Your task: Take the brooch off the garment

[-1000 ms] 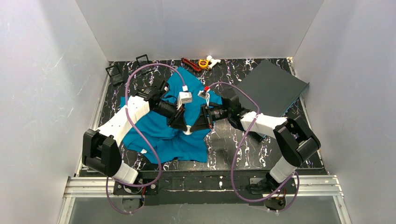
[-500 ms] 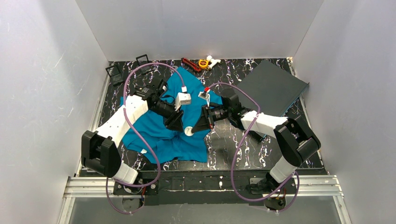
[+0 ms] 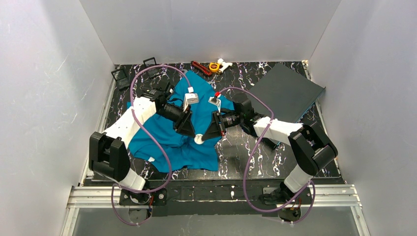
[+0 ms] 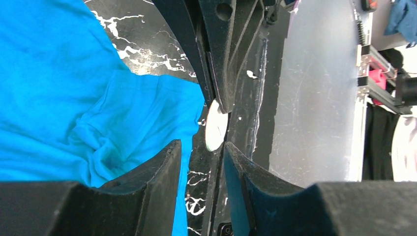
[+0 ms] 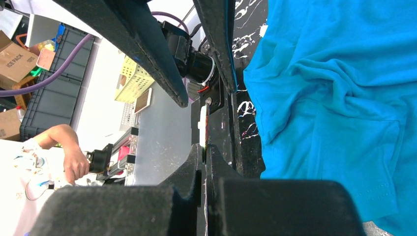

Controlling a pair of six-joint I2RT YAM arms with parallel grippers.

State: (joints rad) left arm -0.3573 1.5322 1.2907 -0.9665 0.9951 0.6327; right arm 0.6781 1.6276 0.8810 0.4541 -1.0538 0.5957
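Two grippers meet above the right side of the garment.

- Left gripper: has backed off up-left a little over the last second. Jaws are spread, with nothing between them in the left wrist view.
- Garment: lies crumpled flat on the table, not lifted or tented.
- Brooch: a white disc held in the air over the garment, inside its right edge. It has barely shifted. In the left wrist view a sliver of dark table shows between disc and cloth.
- Right gripper: holds position, clamped tight on the disc, which shows edge-on in the right wrist view.

My read is that the left has let go and the right now owns the brooch. The slack hem suggests it is free. I can't tell whether a pin still catches the cloth.
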